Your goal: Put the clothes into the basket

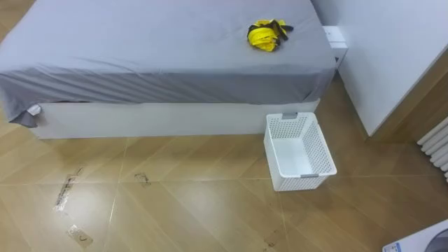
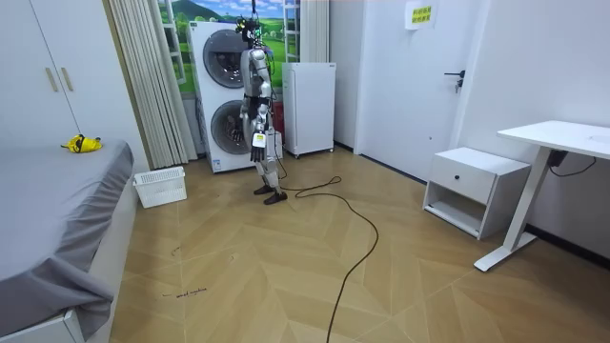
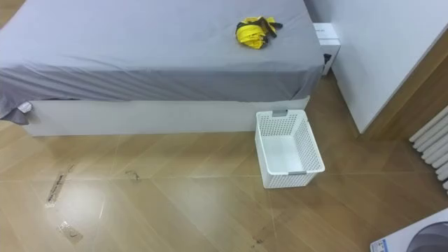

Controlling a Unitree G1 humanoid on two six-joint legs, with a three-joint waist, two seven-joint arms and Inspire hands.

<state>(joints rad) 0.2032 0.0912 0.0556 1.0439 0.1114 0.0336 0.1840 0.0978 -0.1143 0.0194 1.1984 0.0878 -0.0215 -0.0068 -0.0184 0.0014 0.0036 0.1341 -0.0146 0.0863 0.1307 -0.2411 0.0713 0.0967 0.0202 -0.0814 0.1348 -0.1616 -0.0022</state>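
- Wooden floor nearest in the eye views, laid in herringbone planks, with a few clear scraps lying at the lower left.
- Fingers of the left hand: cannot tell whether spread or curled, too small in the room view. Hand hanging low by the hip, well apart from the clothes.
- Robot upright on the floor, close in front of the stacked washing machines and turned toward the room view's left, where the bed is.
- White cabinet just beside the machines, on the room view's right; pale curtain on their other side.
- Basket upright on the floor, white with perforated walls, just beside the bed's base near its right-hand corner. Open top, white bottom showing.
- Clothes on top of the bed: a crumpled yellow-and-black bundle resting on the grey sheet near the right-hand end, farther from the robot than the basket. Not in the basket.
- Small white box between the bed's right end and the white wardrobe.
- Lower folds of the pale curtain at the right edge of the left eye view.
- Across the room in the room view: a low white nightstand beside a white desk, and a closed door between them and the cabinet.
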